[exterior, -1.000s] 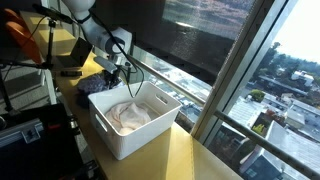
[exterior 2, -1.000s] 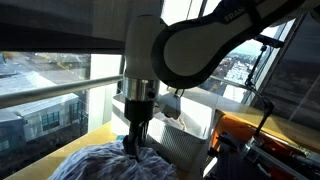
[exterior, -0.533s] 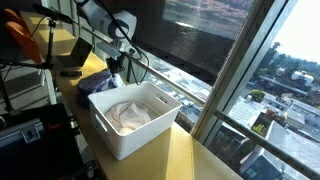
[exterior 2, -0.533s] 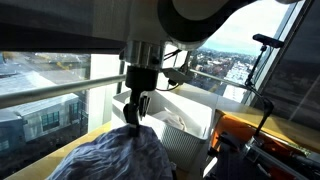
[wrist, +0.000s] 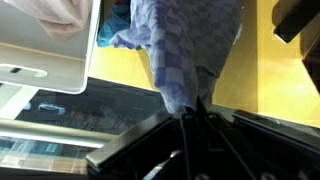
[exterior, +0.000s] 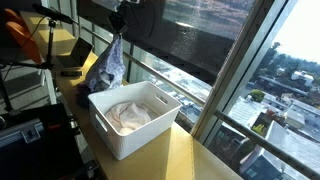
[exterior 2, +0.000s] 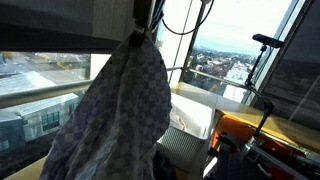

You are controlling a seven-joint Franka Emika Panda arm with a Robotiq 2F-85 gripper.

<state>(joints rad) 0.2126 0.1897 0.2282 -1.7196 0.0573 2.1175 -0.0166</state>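
**A:** Exterior view, and the gripper [exterior: 118,22] is up high with its fingers pinched tight on the top of the cloth [exterior: 108,68]. The cloth hangs straight down beneath it, long and loose.

**B:** It's a blue-and-white check, bunched at the pinch and spreading wider lower down. Its lower end hangs just off a corner of the bin [exterior: 150,135], which sits below the gripper and to one side. There's white fabric [exterior: 128,113] piled in the bin.

**A:** Next exterior view, much closer. The cloth [exterior 2: 110,110] hangs left of centre in the shot and drapes in soft folds, with the check pattern clear. The gripper [exterior 2: 146,20] only just shows at the top edge, and the cloth gathers to a narrow neck right under it.

**B:** You can see the fingertips themselves from here.

**A:** Wrist view now. The cloth [wrist: 185,45] tapers to a point right where the gripper [wrist: 193,112] closes, so it's clamped on a small pinch of fabric.

**B:** Past the cloth there's the yellow counter [wrist: 120,75]. The bin [wrist: 45,60] is off to the side, well clear of the fingers, with the white fabric [wrist: 60,12] showing inside.
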